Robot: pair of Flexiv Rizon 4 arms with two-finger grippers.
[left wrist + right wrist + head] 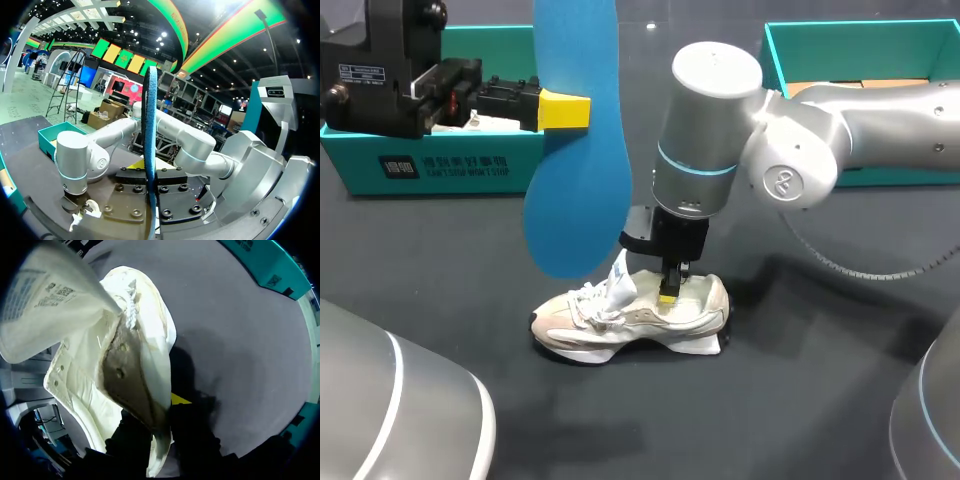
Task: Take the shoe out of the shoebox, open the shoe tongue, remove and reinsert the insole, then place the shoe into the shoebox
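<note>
A white shoe (630, 320) lies on the dark table, toe to the left, its tongue (618, 282) pulled up. My right gripper (668, 292) points straight down at the shoe's opening. In the right wrist view the right gripper (161, 416) is shut on the shoe (125, 365): one finger is inside the shoe, and a yellow tip (180, 399) is outside its side wall. Above the table's back left, my left gripper (565, 110) is shut on a blue insole (575, 150) that hangs down. The left wrist view shows that insole (149, 125) edge-on between the fingers.
A teal shoebox (430, 165) stands at the back left under my left arm. A second teal box (850, 45) stands at the back right behind my right arm. A grey cable (860, 268) loops over the table on the right.
</note>
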